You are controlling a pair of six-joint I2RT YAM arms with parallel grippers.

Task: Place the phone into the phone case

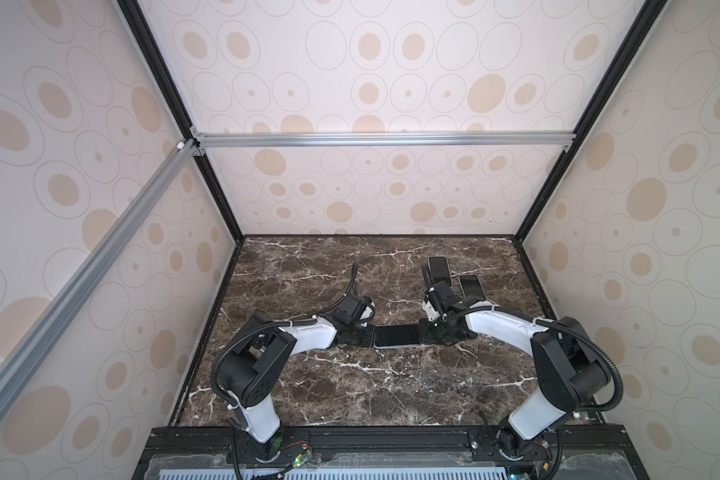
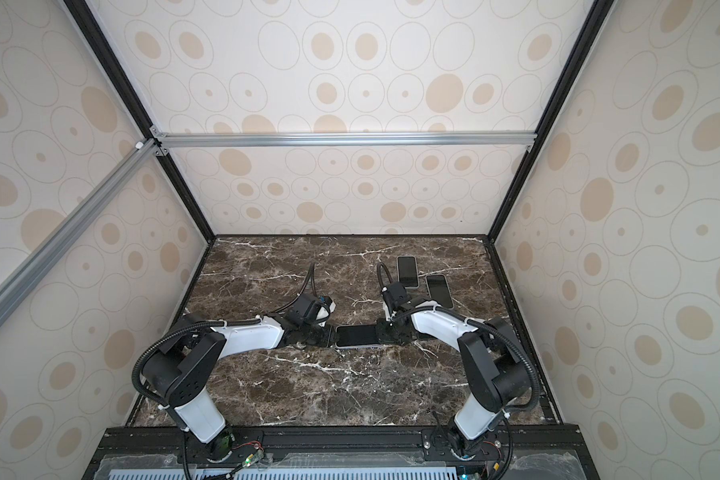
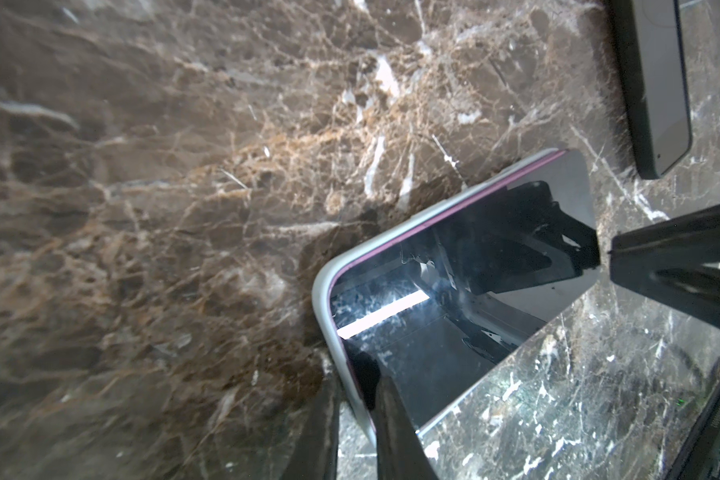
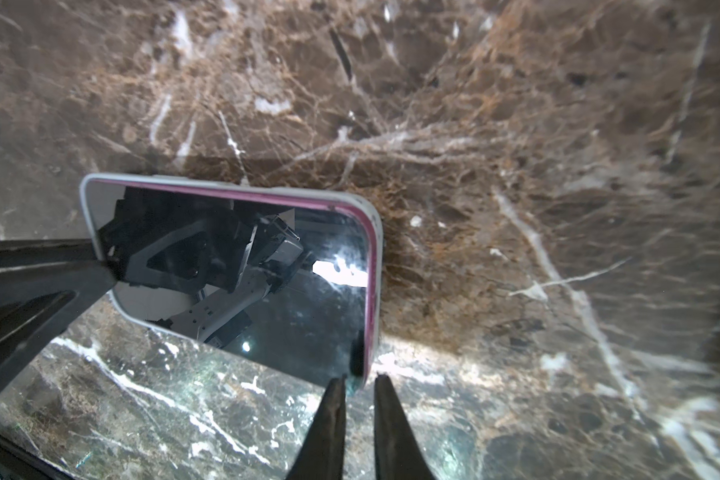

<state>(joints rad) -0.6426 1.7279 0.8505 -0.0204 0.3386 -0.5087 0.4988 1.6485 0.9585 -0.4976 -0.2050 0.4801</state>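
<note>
- We see the marble table (image 1: 350, 386) with the phone (image 1: 395, 336) lying flat near its middle. The screen faces up and the long axis runs straight from one arm to the other.
- The phone sits inside the white phone case (image 3: 323, 299). Its pink edge shows just within the rim along one long side, so we judge it is nearly seated.
- Two spare phones (image 1: 438, 270) lie close together at the far right.
- The left gripper (image 3: 352, 386) is at one short end, with its jaws closed narrowly over the rim of the case.
- The right gripper (image 4: 360, 380) is at the opposite short end, with its jaws almost together at a corner. We cannot tell if they pinch it.
- Both arms are equally near, so we think the next press must go downward at the two ends, not along the axis.
</note>
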